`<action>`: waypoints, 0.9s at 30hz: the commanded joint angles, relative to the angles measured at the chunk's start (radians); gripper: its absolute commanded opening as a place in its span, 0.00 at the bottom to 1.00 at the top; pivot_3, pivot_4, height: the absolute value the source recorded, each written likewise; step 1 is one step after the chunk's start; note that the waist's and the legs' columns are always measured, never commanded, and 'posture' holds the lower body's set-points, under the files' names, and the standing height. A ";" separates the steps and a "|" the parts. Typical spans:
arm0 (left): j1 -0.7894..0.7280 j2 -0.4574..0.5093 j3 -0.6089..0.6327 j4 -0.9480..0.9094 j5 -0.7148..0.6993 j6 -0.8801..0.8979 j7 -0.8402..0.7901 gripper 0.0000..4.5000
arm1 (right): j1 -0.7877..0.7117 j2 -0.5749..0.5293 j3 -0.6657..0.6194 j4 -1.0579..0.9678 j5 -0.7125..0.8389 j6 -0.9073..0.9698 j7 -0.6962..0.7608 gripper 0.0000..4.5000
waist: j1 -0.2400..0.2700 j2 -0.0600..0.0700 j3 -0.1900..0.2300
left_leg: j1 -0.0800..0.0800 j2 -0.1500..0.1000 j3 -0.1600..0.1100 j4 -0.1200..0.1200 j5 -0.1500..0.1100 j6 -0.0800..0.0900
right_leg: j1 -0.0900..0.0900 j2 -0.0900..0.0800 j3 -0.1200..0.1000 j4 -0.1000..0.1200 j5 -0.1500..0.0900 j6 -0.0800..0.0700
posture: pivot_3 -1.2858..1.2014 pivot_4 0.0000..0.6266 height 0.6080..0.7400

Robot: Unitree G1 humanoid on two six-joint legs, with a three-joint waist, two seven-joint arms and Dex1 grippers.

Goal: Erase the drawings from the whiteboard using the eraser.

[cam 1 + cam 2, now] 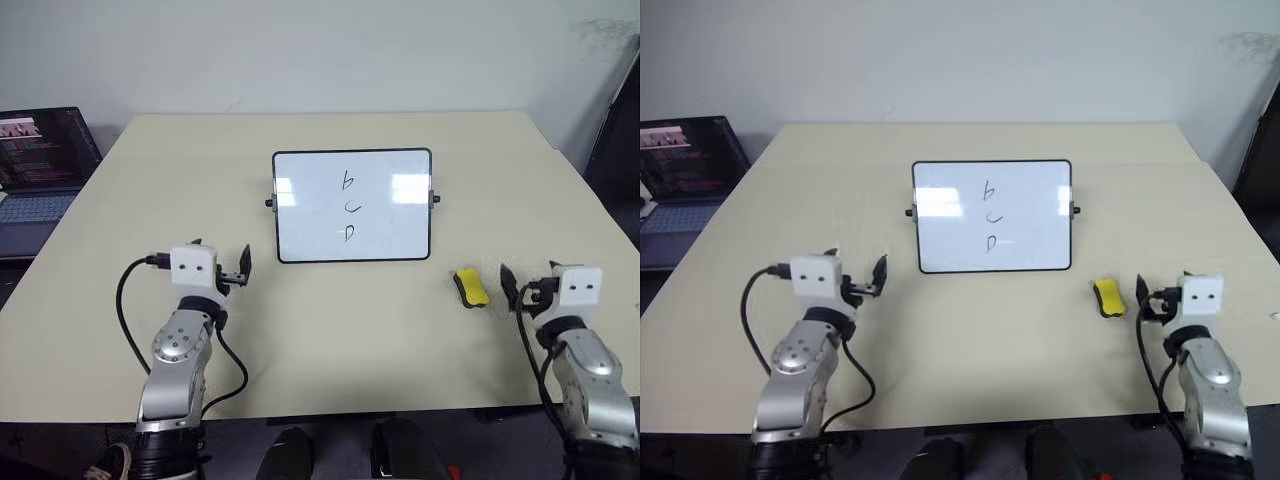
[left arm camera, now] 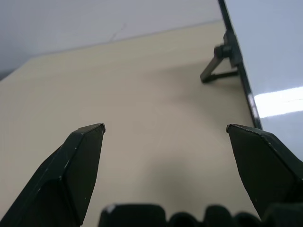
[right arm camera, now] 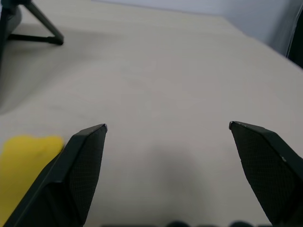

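Beige table [image 1: 330,340] carries the eraser [image 1: 470,288] just left of my right gripper [image 1: 516,283], both jaws released; light and stiff, I'd pinch its long sides.

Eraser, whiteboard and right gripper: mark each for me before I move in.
eraser [image 1: 470,288], left eye view, middle of its yellow top.
whiteboard [image 1: 310,225], left eye view, bare white face left of the marks.
right gripper [image 3: 168,126], right wrist view, midway between its open fingertips.
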 commanded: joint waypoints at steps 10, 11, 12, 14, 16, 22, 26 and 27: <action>-0.031 0.071 0.054 -0.064 -0.032 0.000 -0.053 1.00 | -0.026 0.029 0.007 -0.158 0.047 0.120 -0.041 0.99 | 0.000 0.000 0.000 | 0.001 0.000 0.002 0.000 0.000 0.000 | 0.000 0.001 -0.001 0.000 0.001 0.001 | 0.52 0.24 1.00; -0.036 0.091 0.064 -0.069 -0.047 0.006 -0.075 1.00 | -0.024 0.032 0.022 -0.170 0.040 0.124 -0.043 0.99 | 0.000 0.000 0.000 | 0.001 0.000 0.002 0.000 0.000 0.000 | 0.000 0.001 -0.001 0.000 0.001 0.001 | 0.52 0.24 1.00; -0.041 0.113 0.069 -0.078 -0.077 0.026 -0.115 1.00 | -0.024 0.032 0.042 -0.180 0.028 0.134 -0.046 0.99 | 0.000 0.000 0.000 | 0.001 0.000 0.002 0.000 0.000 0.000 | 0.000 0.001 -0.001 0.000 0.001 0.001 | 0.52 0.24 1.00; -0.048 0.162 0.073 -0.104 -0.154 0.073 -0.215 1.00 | -0.022 0.026 0.089 -0.195 -0.012 0.161 -0.054 0.99 | -0.001 0.000 0.000 | 0.001 0.000 0.002 0.000 0.000 0.000 | 0.000 0.001 -0.001 0.000 0.001 0.001 | 0.52 0.24 1.00; -0.046 0.211 0.081 -0.126 -0.217 0.115 -0.296 1.00 | -0.025 0.048 0.111 -0.228 -0.009 0.213 -0.076 0.99 | -0.001 0.000 0.000 | 0.001 0.000 0.002 0.000 0.000 0.000 | 0.000 0.001 -0.001 0.000 0.000 0.001 | 0.52 0.24 1.00; -0.126 0.396 0.013 -0.157 -0.360 0.201 -0.597 1.00 | -0.051 0.087 0.121 -0.487 0.090 0.426 -0.118 0.99 | 0.002 0.001 0.001 | 0.000 0.000 0.001 0.000 0.000 0.000 | -0.002 0.001 -0.001 0.000 0.000 0.000 | 0.52 0.24 1.00; -0.253 0.467 -0.137 -0.199 -0.433 0.281 -0.803 1.00 | -0.059 0.051 0.057 -0.546 0.173 0.562 -0.098 0.99 | 0.006 0.000 0.001 | -0.001 -0.001 -0.001 0.000 0.000 0.000 | -0.001 0.001 -0.003 -0.002 0.000 0.000 | 0.52 0.24 1.00; -0.285 0.478 -0.174 -0.193 -0.431 0.280 -0.849 1.00 | -0.064 0.037 0.051 -0.545 0.167 0.588 -0.105 0.99 | 0.006 0.000 0.001 | -0.002 -0.001 -0.001 0.000 0.000 0.000 | -0.001 0.001 -0.003 -0.002 0.000 0.000 | 0.52 0.24 1.00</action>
